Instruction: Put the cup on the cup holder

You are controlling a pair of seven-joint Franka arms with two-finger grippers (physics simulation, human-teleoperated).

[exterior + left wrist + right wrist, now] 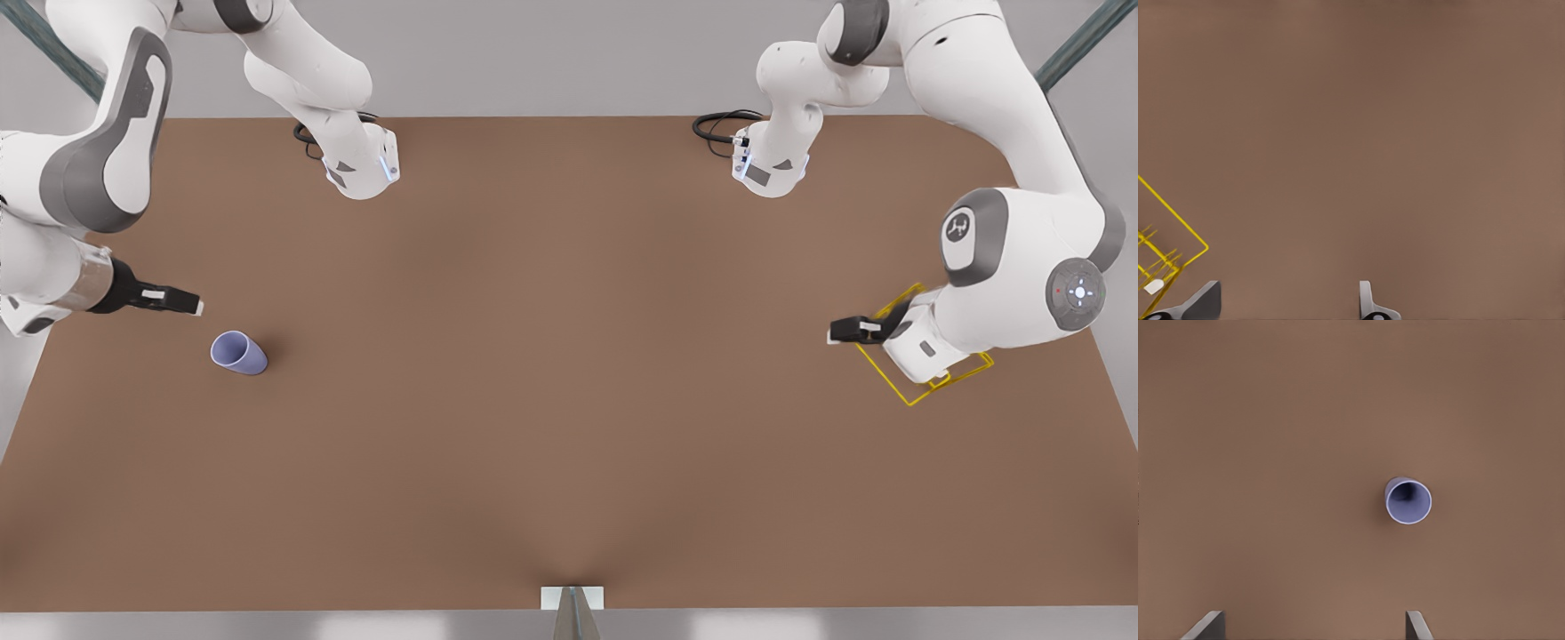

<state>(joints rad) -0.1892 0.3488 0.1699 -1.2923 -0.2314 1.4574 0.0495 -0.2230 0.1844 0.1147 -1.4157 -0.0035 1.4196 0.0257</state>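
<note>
While the right gripper (pixel 197 308) hangs over the table (pixel 569 400) near the front view's left edge, its fingers spread apart and clamped on nothing, the cup (pixel 238 353) stands on the bare table just beside and below it in that view. From the right wrist view the two fingertips (pixel 1208 625) sit wide apart, and the cup (pixel 1408 501) lies ahead of them, not between them. The left gripper (pixel 834 333) waits on the front view's right, fingers likewise apart and empty, above the near edge of the cup holder (pixel 907 391); the left wrist view catches a corner of the cup holder (pixel 1171 257), with its yellow wire frame and one white-capped prong.

As I judge it, the task is at its very start: the cup is untouched, no grasp is made, and cup and cup holder are well apart, on opposite sides of the table. Reaching, grasping, carrying across and setting down all remain.

The cup appears upright, its long axis roughly vertical, open rim pointing up toward the wrist camera, narrower base on the table
</note>
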